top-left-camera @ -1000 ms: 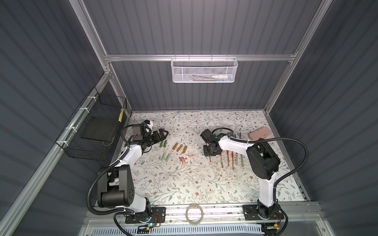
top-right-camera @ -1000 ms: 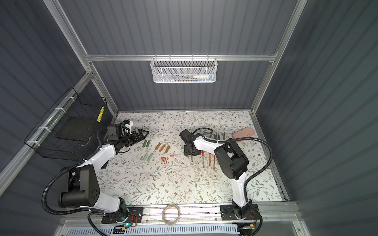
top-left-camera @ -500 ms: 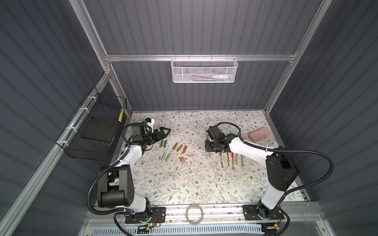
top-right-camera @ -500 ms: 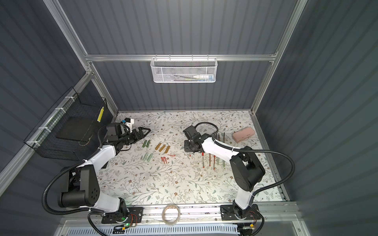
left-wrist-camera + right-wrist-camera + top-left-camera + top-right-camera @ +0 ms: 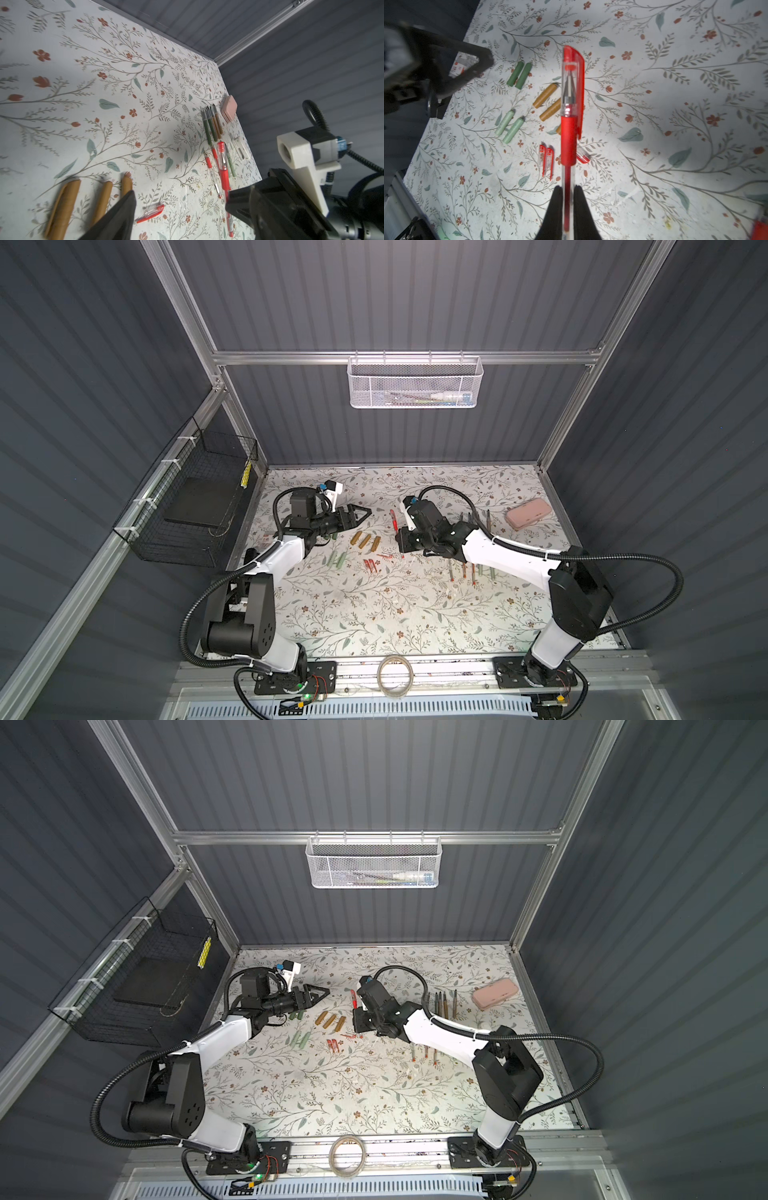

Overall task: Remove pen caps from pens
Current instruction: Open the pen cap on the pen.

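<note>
My right gripper (image 5: 568, 189) is shut on the clear barrel of a red pen (image 5: 568, 137), held above the table with its red cap (image 5: 572, 79) on the far end. In both top views this pen (image 5: 393, 519) (image 5: 354, 999) points to the back wall; my left gripper (image 5: 368, 513) (image 5: 326, 993) stands open and empty a short gap away. Both left fingers show in the left wrist view. Loose pen caps lie below: dark green (image 5: 519, 74), golden-brown (image 5: 546, 95), pale green (image 5: 508, 126), red (image 5: 546, 160). Uncapped pens (image 5: 478, 518) (image 5: 469, 572) lie right of the right gripper.
A pink case (image 5: 528, 513) lies at the back right. A black wire basket (image 5: 195, 497) hangs on the left wall. A white mesh basket (image 5: 415, 383) hangs on the back wall. A tape roll (image 5: 395, 670) sits on the front rail.
My left gripper has moved right, toward the middle. My right gripper has shifted left with the red pen, and its elbow has swung out to the right. The two grippers are closer together.
</note>
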Controlling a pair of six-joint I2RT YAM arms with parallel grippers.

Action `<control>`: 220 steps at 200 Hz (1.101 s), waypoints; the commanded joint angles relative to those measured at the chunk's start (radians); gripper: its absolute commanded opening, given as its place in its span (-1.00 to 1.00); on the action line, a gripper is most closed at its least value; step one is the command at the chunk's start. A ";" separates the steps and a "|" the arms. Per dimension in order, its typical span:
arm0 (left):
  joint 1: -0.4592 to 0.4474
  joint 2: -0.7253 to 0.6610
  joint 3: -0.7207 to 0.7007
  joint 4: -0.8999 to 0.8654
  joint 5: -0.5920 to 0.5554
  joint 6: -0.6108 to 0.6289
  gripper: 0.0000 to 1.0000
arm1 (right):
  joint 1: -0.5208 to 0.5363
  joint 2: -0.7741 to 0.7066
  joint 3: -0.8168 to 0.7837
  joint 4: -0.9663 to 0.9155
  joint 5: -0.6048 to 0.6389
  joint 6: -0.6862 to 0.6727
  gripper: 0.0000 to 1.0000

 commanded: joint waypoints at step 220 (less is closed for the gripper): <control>-0.063 0.052 -0.009 0.069 0.026 -0.048 -0.61 | 0.086 0.093 0.112 0.038 -0.040 -0.026 -1.00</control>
